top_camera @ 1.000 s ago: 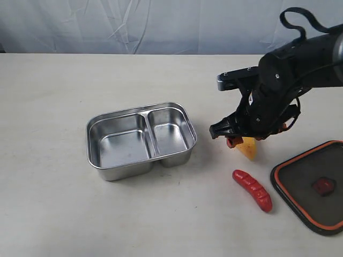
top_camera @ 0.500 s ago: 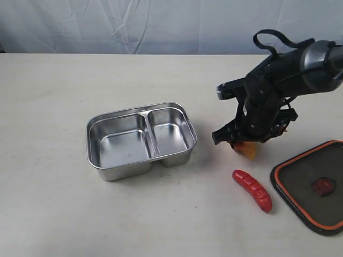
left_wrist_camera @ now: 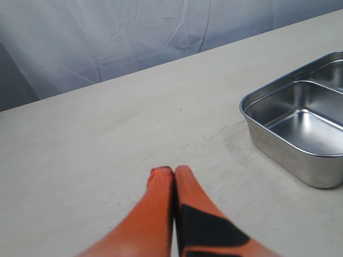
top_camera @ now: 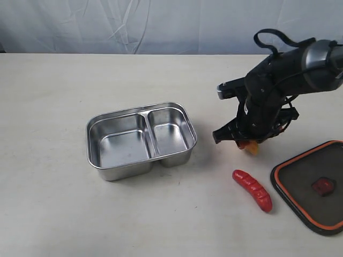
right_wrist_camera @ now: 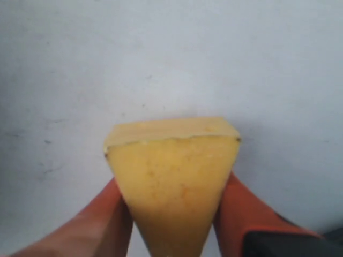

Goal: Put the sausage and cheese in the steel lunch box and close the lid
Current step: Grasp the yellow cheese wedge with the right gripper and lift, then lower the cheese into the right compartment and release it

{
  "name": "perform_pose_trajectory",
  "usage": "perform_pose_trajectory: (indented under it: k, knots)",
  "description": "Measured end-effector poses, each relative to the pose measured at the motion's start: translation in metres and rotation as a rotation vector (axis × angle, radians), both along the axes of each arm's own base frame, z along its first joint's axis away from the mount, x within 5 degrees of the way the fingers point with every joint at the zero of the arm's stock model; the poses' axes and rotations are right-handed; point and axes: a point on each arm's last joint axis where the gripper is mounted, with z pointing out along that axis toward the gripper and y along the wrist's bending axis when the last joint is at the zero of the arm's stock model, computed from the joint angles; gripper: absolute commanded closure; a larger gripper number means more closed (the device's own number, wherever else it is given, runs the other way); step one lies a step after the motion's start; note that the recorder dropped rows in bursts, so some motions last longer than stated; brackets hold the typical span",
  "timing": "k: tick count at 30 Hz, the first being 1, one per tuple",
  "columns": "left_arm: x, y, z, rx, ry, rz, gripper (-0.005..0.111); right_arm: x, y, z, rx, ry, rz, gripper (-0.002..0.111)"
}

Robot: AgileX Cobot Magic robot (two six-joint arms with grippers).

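The yellow cheese [right_wrist_camera: 174,176] wedge sits between the orange fingers [right_wrist_camera: 110,214] of my right gripper [right_wrist_camera: 172,184], which press its two sides just above the table. In the exterior view the right gripper [top_camera: 247,143] hides most of the cheese [top_camera: 252,149]. The red sausage [top_camera: 252,190] lies on the table just in front of it. Left of them stands the steel lunch box [top_camera: 128,171], with nothing in either compartment. The dark lid [top_camera: 300,184] lies flat at the right edge. My left gripper [left_wrist_camera: 174,171] is shut on nothing, near the box [left_wrist_camera: 278,155], and out of the exterior view.
A pale wrinkled backdrop [top_camera: 161,24] closes the far side of the table. The lid's red valve [top_camera: 323,186] shows through its middle. Bare tabletop [top_camera: 53,214] stretches left of and in front of the box.
My right arm has swung round and come down over the cheese, and its fingers now hold the wedge's sides. Sausage, box and lid have not moved.
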Motion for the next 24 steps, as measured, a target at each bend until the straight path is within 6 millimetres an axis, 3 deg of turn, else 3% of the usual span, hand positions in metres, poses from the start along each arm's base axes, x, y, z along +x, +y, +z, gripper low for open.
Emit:
perform_pose_trajectory:
  k: [6, 11, 17, 24]
  knots:
    - [0.000, 0.000, 0.000, 0.000, 0.000, 0.000, 0.107, -0.014, 0.014, 0.055, 0.102, -0.136, 0.064, 0.108]
    - [0.000, 0.000, 0.000, 0.000, 0.000, 0.000, 0.107, -0.034, 0.040, 0.084, 0.193, -0.226, 0.172, 0.108]
    - [0.000, 0.000, 0.000, 0.000, 0.000, 0.000, 0.107, -0.042, 0.065, 0.084, 0.266, -0.267, 0.272, 0.108]
    - [0.000, 0.000, 0.000, 0.000, 0.000, 0.000, 0.107, -0.037, 0.089, 0.061, 0.318, -0.176, 0.350, 0.108]
